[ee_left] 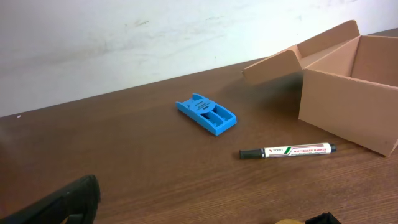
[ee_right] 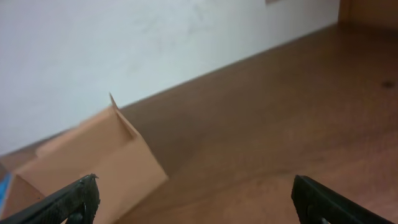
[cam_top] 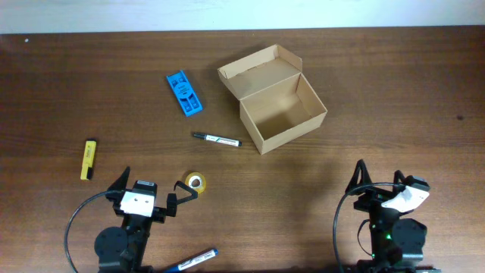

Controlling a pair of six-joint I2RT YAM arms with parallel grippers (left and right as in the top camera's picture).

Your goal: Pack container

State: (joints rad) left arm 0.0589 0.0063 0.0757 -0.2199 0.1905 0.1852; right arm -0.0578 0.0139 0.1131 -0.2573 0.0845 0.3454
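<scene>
Dark wood table (cam_top: 394,68), and nothing's packed yet. The cardboard box (cam_top: 284,114) sits lid-open and empty toward twelve o'clock, with the black marker (cam_top: 216,139), tape roll (cam_top: 195,182) and blue plastic piece (cam_top: 185,93) loose outside. Both jaws are spread wide, holding nothing. The box is at two o'clock from my left gripper (ee_left: 199,205) and ten from my right gripper (ee_right: 196,199).

Container (cam_top: 282,114) matt brown cardboard; table (cam_top: 91,91) dark smooth wood; blue piece (cam_top: 185,92) plastic

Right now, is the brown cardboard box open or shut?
Open: brown cardboard box, flap lid folded back, interior bare in overhead view.
</scene>
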